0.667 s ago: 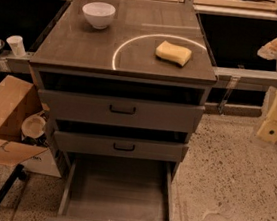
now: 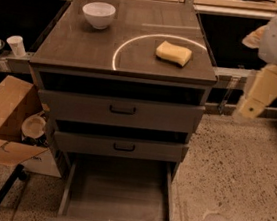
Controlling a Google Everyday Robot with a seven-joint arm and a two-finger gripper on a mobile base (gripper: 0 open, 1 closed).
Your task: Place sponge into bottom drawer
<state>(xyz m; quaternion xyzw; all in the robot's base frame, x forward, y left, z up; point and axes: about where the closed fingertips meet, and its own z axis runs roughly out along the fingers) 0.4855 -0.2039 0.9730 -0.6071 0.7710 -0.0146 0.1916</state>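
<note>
Sponge (image 2: 173, 53) on the tabletop (image 2: 75, 49), your gripper (image 2: 249, 107) well to its right, past the edge and higher, whether it is open you cannot tell, bottom drawer (image 2: 118, 193) pulled out.

Speckled floor (image 2: 232, 164); cardboard box (image 2: 2, 116) at left; dim light.

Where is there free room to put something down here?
The bottom drawer is open, its floor bare. The cabinet top is free between white bowl and sponge and at front-left. The gripper hangs beyond its right edge. Nowhere crowded.
</note>
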